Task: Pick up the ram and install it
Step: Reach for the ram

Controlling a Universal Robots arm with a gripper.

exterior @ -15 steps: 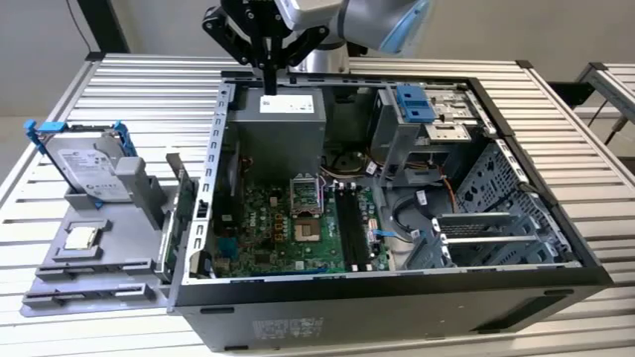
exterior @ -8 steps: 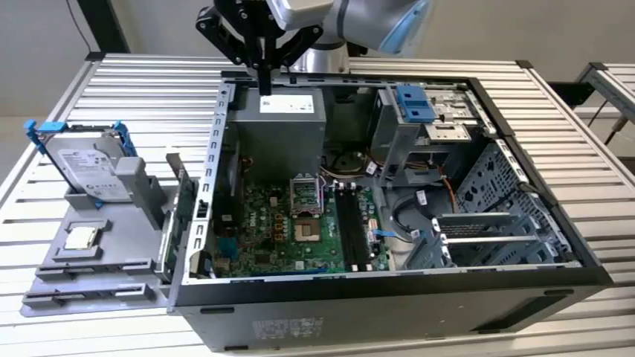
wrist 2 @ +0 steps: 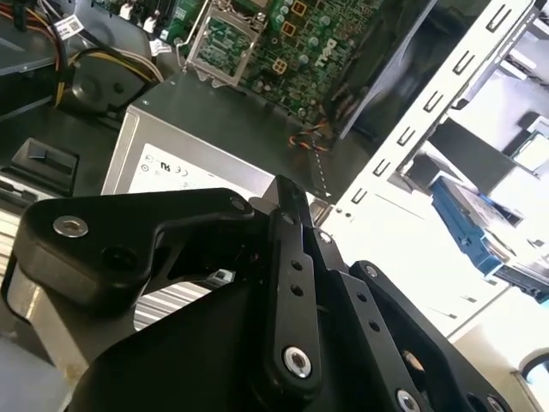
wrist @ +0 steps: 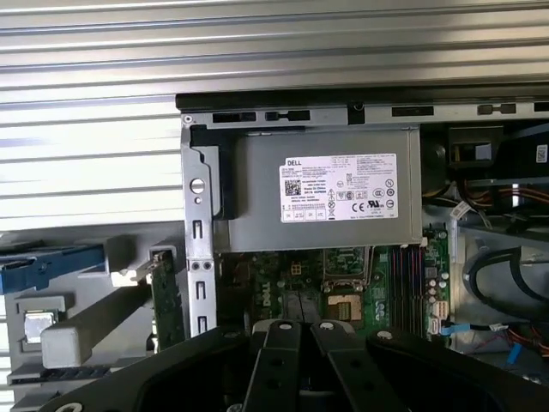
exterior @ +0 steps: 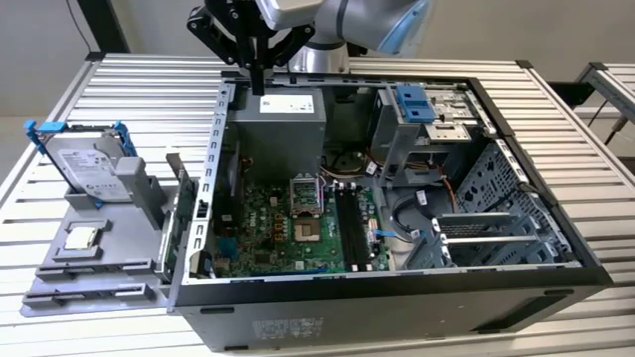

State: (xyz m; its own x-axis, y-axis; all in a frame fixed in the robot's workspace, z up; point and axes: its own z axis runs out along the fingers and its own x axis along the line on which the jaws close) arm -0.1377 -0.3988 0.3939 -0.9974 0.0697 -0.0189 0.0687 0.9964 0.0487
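Gripper [exterior: 258, 85], fingers pressed together and empty, hangs over the open computer case [exterior: 397, 312] on a slatted metal table [exterior: 139, 82]; the ram [wrist: 168, 300] stands just outside.

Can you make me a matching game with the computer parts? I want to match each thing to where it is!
Things:
1. hard drive
2. ram
3. processor
4. end effector

Places:
A. lying flat on the grey tray
B. above the power supply
C. standing on edge beside the case wall
D. propped up in a blue frame on the tray

Pairs: 1-D, 2-C, 3-A, 4-B
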